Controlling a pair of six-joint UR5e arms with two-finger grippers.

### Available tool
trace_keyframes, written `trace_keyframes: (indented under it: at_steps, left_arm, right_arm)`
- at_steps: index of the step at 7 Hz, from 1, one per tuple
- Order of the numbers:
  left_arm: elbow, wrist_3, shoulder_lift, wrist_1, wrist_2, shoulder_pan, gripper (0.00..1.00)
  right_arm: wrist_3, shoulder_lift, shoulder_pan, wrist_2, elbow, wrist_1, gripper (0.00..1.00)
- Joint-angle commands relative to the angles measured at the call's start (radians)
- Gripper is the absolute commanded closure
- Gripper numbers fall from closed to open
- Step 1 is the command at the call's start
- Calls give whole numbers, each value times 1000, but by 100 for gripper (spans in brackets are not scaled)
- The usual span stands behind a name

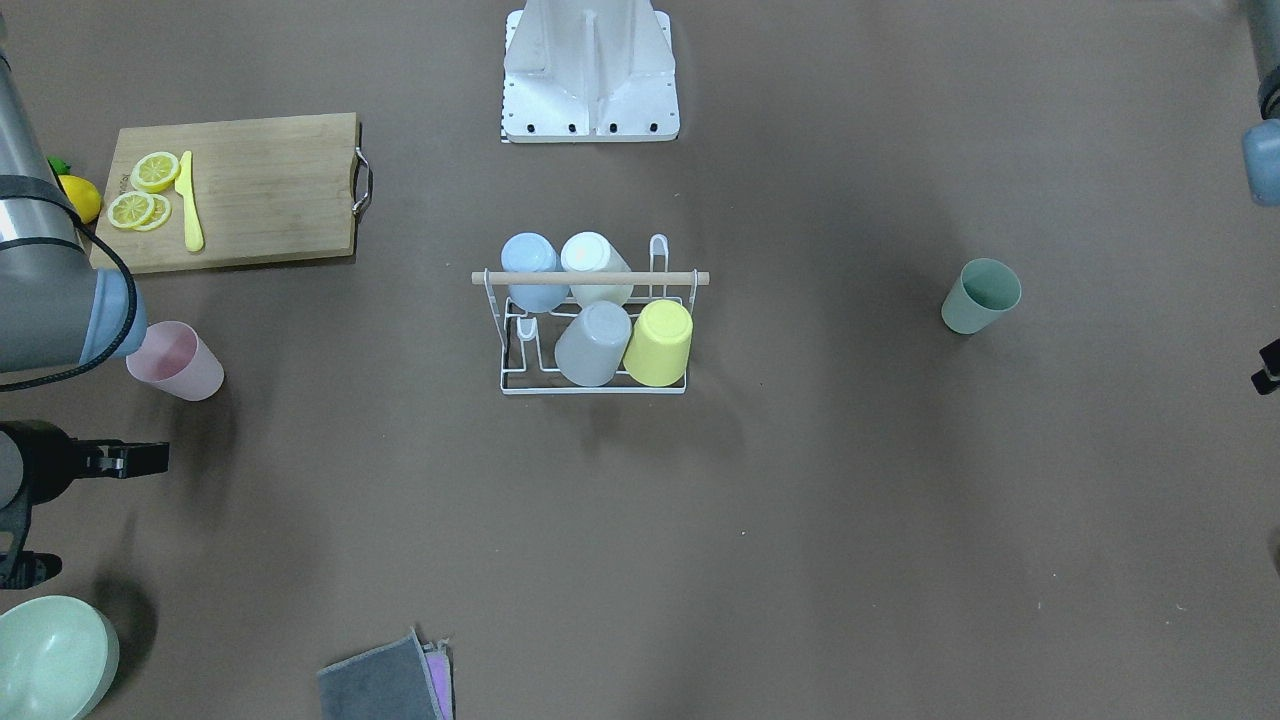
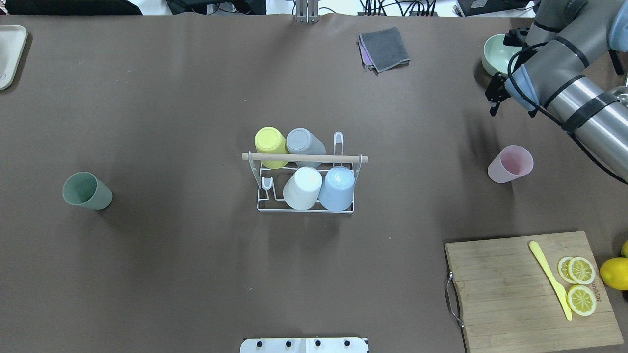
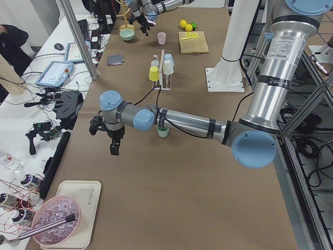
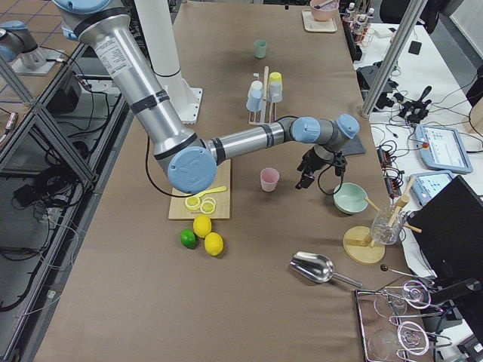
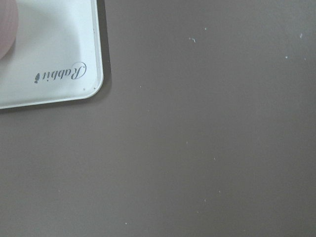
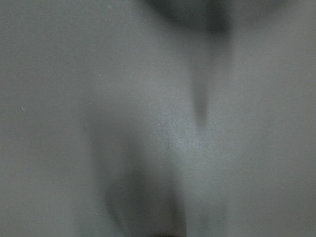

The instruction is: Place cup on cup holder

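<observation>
White tray (image 5: 59,39) reads "Rabbit". Cup holder (image 2: 304,158) stands upright, rod running side to side. Left gripper (image 3: 113,146) and right gripper (image 2: 493,98): fingers wide open.

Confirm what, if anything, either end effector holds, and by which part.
Nothing: the pink cup and green cup stand free, apart from the right end effector and left end effector.

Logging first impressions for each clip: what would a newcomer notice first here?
A white wire rack in the middle of the table holds a yellow cup, a grey cup, a white cup and a blue cup, all upside down. A green cup stands alone toward the robot's left, a pink cup toward its right, near the right gripper.
</observation>
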Motion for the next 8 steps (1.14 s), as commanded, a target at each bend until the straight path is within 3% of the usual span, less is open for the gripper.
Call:
trace_keyframes:
  at_steps: [1, 4, 5, 8]
  left_arm:
    - [97, -49, -142, 166, -16, 24, 2]
    - [154, -39, -183, 325, -133, 116, 2]
    - [221, -40, -216, 341, -139, 173, 2]
    - [231, -37, -267, 503, -153, 267, 2]
  right_arm:
    - [-49, 16, -45, 59, -83, -49, 1]
    - [-222, 51, -44, 54, -114, -219, 1]
    - [-270, 59, -45, 45, -116, -259, 2]
    - [-344, 81, -62, 42, -145, -319, 4]
